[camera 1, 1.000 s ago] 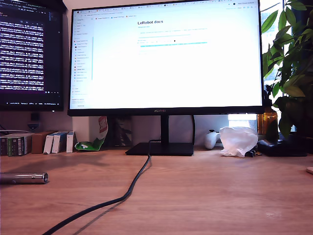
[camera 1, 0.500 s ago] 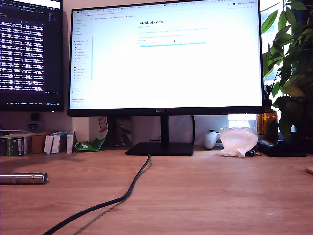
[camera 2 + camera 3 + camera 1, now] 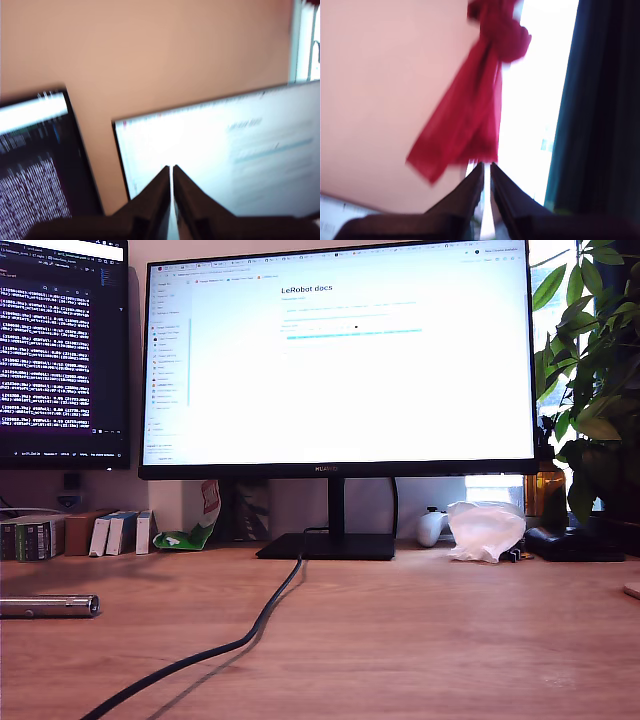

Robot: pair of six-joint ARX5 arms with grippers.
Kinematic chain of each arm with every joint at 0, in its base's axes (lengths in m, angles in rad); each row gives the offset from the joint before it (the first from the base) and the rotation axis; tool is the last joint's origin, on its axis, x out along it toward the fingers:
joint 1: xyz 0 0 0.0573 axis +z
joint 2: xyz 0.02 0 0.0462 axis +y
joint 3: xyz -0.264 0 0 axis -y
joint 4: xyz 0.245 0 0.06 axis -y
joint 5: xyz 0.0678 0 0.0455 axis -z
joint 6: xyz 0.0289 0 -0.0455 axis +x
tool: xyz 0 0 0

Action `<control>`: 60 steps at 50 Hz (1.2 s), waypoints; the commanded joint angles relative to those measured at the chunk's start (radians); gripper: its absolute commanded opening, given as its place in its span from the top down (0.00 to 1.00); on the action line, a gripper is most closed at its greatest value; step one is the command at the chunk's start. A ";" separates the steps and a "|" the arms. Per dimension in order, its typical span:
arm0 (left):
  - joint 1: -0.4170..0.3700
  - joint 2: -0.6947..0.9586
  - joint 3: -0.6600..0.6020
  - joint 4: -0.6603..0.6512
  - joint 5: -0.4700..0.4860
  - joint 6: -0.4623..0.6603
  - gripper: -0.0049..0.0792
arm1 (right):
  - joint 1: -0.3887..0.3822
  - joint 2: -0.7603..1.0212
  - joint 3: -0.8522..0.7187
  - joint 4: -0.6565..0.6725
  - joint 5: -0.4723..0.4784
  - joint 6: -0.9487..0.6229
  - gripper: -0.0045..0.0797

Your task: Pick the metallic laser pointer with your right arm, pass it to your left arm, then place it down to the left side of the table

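The metallic laser pointer point(image 3: 48, 607) lies flat on the wooden table point(image 3: 420, 640) at the exterior view's left edge, its pale end cap towards the middle. Neither arm shows in the exterior view. In the first wrist view my first gripper point(image 3: 171, 168) is shut with nothing in it and is raised towards the wall and two monitors. In the second wrist view my second gripper point(image 3: 486, 164) is likewise shut and holds nothing, with a red cloth point(image 3: 470, 110) and a bright window behind it. Both wrist views are blurred.
A thick black cable point(image 3: 250, 635) runs from the monitor stand point(image 3: 328, 545) across the table towards the front. Small boxes point(image 3: 80, 533) line the back at the exterior view's left. A crumpled plastic bag point(image 3: 487, 530) and a plant point(image 3: 595, 370) stand at its right.
The laser pointer has stayed in place. Text on the dark monitor has scrolled, and the exterior picture has shifted very slightly.
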 commanded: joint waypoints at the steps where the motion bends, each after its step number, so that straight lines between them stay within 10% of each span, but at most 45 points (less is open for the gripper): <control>1: -0.002 -0.035 -0.032 0.001 -0.010 -0.005 0.96 | 0.003 -0.016 -0.046 -0.004 -0.001 0.001 0.96; 60: -0.016 -0.690 -0.843 0.386 0.013 -0.271 0.97 | 0.035 -0.763 -0.883 0.160 -0.060 0.159 0.96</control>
